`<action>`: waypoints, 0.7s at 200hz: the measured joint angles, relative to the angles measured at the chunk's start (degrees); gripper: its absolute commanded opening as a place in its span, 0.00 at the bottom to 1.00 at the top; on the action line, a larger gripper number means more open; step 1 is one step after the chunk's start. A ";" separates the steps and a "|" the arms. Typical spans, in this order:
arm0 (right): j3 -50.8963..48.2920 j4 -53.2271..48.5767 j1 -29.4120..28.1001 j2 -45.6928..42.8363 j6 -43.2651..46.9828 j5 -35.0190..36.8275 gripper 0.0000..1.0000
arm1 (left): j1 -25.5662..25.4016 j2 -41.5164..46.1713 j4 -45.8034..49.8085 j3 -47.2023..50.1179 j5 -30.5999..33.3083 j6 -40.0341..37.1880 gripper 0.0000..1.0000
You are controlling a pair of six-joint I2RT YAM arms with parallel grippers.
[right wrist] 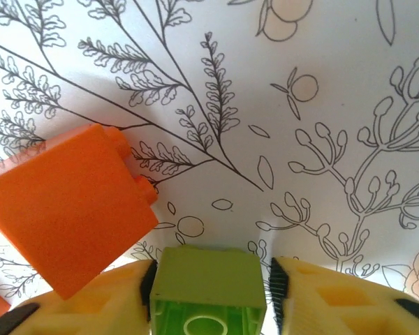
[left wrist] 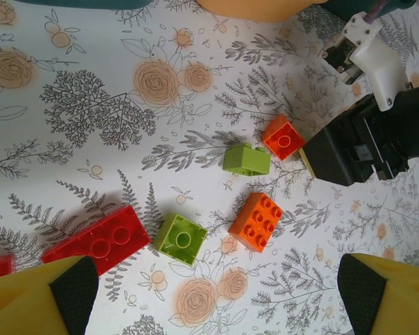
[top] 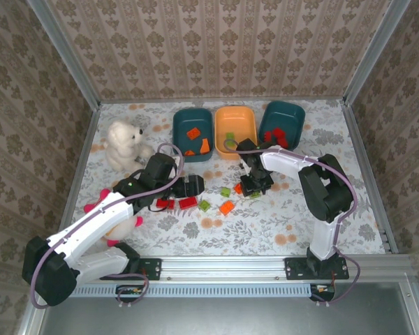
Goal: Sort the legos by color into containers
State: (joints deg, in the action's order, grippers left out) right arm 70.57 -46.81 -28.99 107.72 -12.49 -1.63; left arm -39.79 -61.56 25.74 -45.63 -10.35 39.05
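Along the table's (top: 321, 223) far edge we've got left bin (top: 192, 117), middle bin (top: 241, 120), right bin (top: 290, 113), each holding bricks (top: 193, 132). Before them loose bricks (top: 225, 206) lie scattered, a lone brick (right wrist: 206, 276) between the right gripper's (top: 253, 188) fingers. Plush bear (top: 123, 143) sits left of the bins.

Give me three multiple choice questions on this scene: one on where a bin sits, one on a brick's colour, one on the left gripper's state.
1. The orange bin stands: A between the left teal bin and the right teal bin; B left of both; C right of both.
2. The brick between the right gripper's fingers is: A red; B light green; C orange.
3. The left gripper is: A open; B shut on a red brick; C shut on a plush toy.
Answers: 1 A, it is the middle one of the row; 2 B, the right wrist view shows green plastic between the pads; 3 A, its fingers stand wide apart, gripping nothing.
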 measured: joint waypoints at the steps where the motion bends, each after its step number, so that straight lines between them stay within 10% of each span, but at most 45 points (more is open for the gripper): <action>1: 0.00 0.00 0.00 0.00 0.04 -0.02 0.41 | 0.00 -0.02 -0.02 -0.02 0.00 -0.02 0.92; 86: 0.22 -1.49 0.44 -9.35 -4.92 0.24 0.31 | 0.00 -2.93 -1.53 -4.37 -0.37 0.00 0.92; 140: 19.93 -2.01 2.23 -4.61 -7.61 2.05 0.30 | 4.83 -8.61 -5.42 -11.37 -1.77 0.48 0.92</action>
State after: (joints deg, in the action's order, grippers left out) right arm 90.50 -48.82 -26.76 103.11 -20.10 0.43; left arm -34.96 -70.17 20.32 -56.99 -12.12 39.53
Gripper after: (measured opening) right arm 0.326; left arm 0.919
